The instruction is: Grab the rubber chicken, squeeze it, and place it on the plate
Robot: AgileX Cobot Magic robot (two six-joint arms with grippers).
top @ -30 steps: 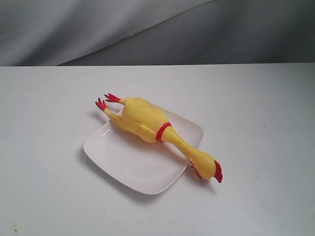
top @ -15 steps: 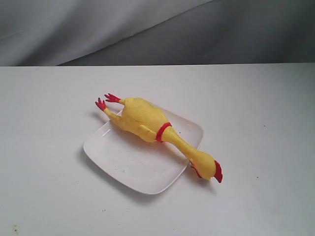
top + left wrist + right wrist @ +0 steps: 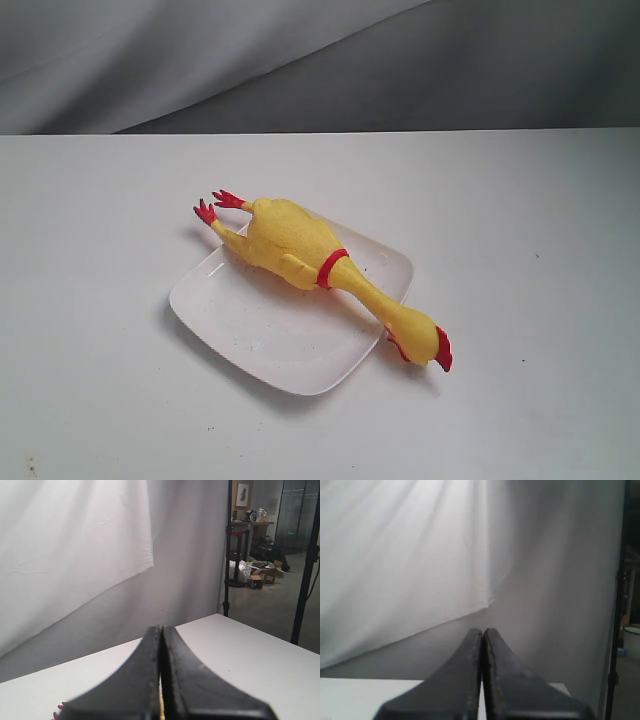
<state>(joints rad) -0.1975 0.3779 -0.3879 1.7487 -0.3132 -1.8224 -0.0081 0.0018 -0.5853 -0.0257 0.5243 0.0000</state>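
Observation:
The yellow rubber chicken (image 3: 300, 250) lies diagonally across the white plate (image 3: 260, 330) in the exterior view. Its red feet stick out past the plate's far left edge and its red-combed head hangs over the near right edge. No arm or gripper appears in the exterior view. In the left wrist view my left gripper (image 3: 161, 628) is shut with nothing held, pointing over the white table; a sliver of red shows at the lower left edge. In the right wrist view my right gripper (image 3: 483, 630) is shut and empty, facing the backdrop.
The white table (image 3: 520, 250) stretches around the plate on all sides. A grey and white cloth backdrop (image 3: 320, 60) hangs behind it. The left wrist view shows black stand poles (image 3: 228, 545) and room clutter beyond the table's far edge.

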